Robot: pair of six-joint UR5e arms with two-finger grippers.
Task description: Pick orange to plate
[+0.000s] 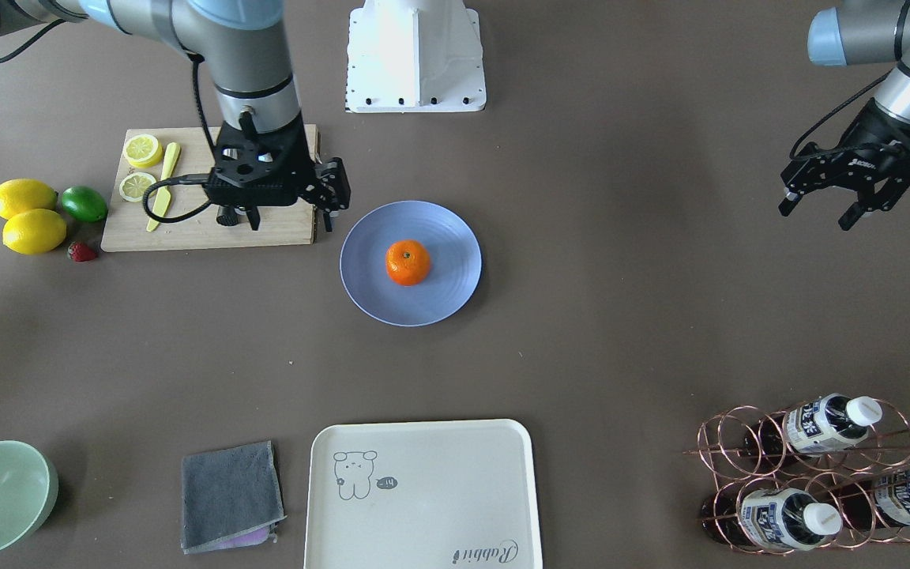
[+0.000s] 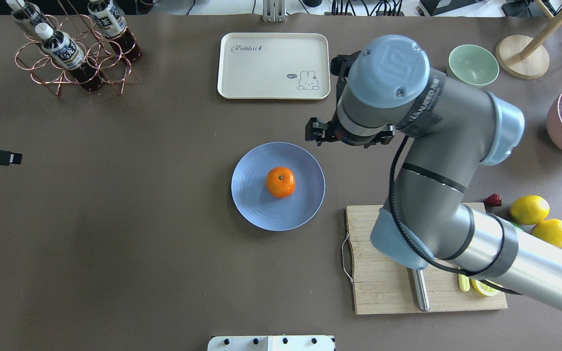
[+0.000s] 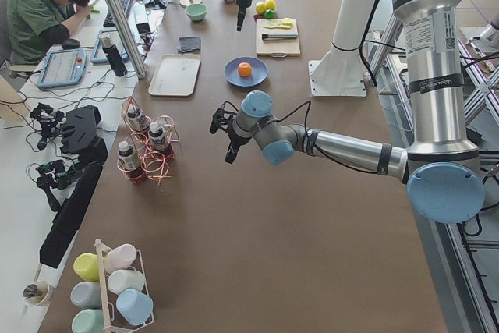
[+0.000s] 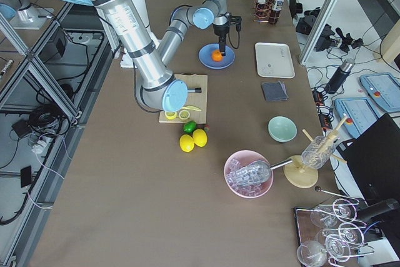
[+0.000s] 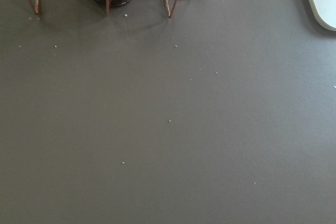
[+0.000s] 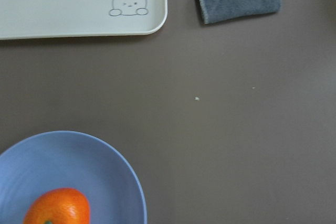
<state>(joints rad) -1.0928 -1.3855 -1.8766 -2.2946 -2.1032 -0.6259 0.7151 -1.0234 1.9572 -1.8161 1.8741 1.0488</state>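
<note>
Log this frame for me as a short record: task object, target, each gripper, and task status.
orange: sits near the middle of the plate, stem dot facing up
plate: flat, holds only the orange
right gripper: raised beside the plate, apart from the orange, holding nothing; jaws open
left gripper: open, empty, far off to the side of the plate
status: orange already on the plate

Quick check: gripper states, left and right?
Left gripper: jaws open, holding nothing.
Right gripper: jaws open; the orange lies free on the plate.
</note>
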